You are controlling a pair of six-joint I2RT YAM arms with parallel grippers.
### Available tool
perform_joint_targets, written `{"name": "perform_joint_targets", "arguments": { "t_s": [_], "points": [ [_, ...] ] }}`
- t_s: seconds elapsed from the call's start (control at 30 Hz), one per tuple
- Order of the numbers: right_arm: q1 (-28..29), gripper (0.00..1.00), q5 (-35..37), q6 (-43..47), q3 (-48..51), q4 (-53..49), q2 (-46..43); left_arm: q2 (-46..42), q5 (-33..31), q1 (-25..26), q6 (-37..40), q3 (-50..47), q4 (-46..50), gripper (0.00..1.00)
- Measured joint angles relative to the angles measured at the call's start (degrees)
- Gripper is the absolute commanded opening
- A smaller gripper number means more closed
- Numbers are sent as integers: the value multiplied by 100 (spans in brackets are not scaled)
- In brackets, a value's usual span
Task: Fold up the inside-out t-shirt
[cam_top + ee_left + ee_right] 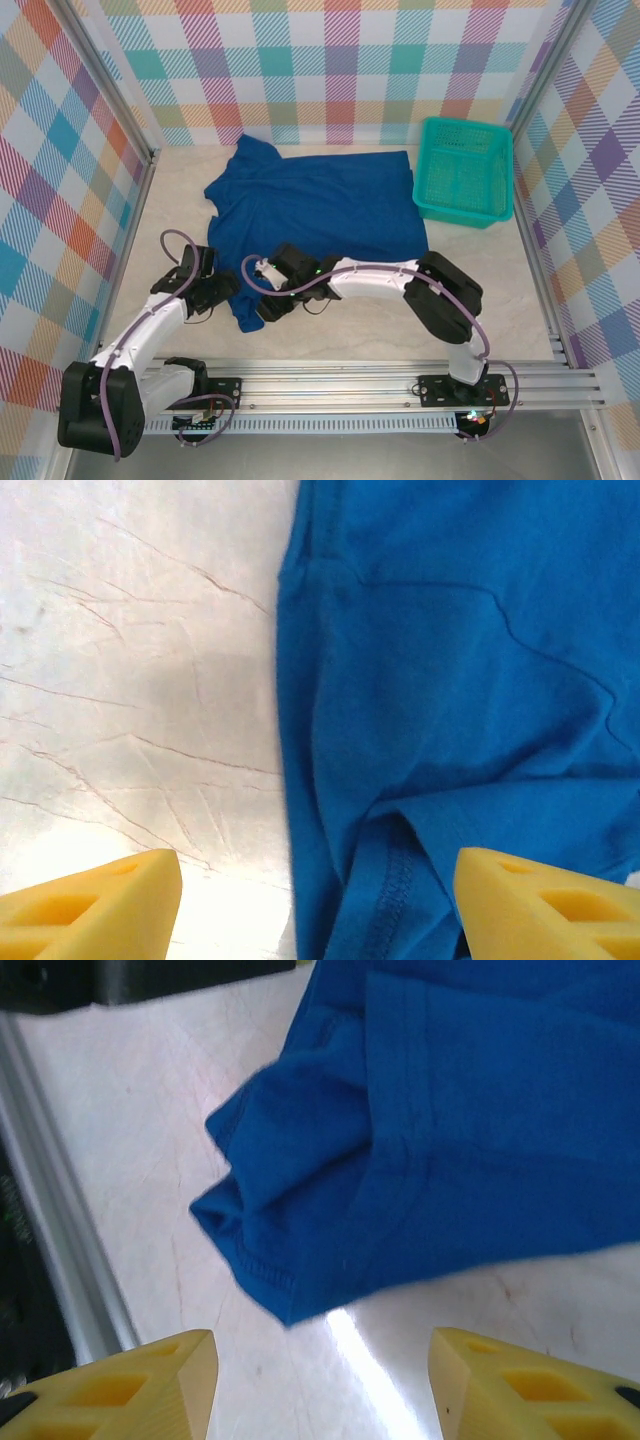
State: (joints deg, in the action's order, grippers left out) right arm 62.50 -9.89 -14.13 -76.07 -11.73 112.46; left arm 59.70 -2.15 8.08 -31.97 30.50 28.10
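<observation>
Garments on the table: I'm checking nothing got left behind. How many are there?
1: the blue t-shirt lies spread on the table, left of the teal basket. Anything underneath it would be hidden.

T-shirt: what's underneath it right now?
Pale tabletop shows beside the blue t-shirt. At its near corner, blue cloth lies folded on blue cloth. Anything beneath the spread cloth is covered and cannot be seen.

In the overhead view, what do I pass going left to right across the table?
Left checked wall → t-shirt → basket → right checked wall.
</observation>
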Motion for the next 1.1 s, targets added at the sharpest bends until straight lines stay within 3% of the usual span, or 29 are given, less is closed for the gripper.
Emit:
{"name": "perform_joint_targets", "arguments": {
  "t_s": [0.27,0.47,0.6,0.8,1.1],
  "points": [
    [282,55,1012,170,-570,15,643,890,20,-186,0,170,-640,72],
    [321,23,1626,160,-525,35,857,1668,391,-264,-2,629,-1338,70],
    [321,12,1904,48,-223,310,741,2061,629,-264,-2,813,-1781,68],
    [321,10,2000,-271,387,579,358,2723,739,-269,17,916,-2221,67],
    [321,12,2444,-1346,1410,610,-599,2872,748,-293,127,909,-2673,67]
  ]
}}
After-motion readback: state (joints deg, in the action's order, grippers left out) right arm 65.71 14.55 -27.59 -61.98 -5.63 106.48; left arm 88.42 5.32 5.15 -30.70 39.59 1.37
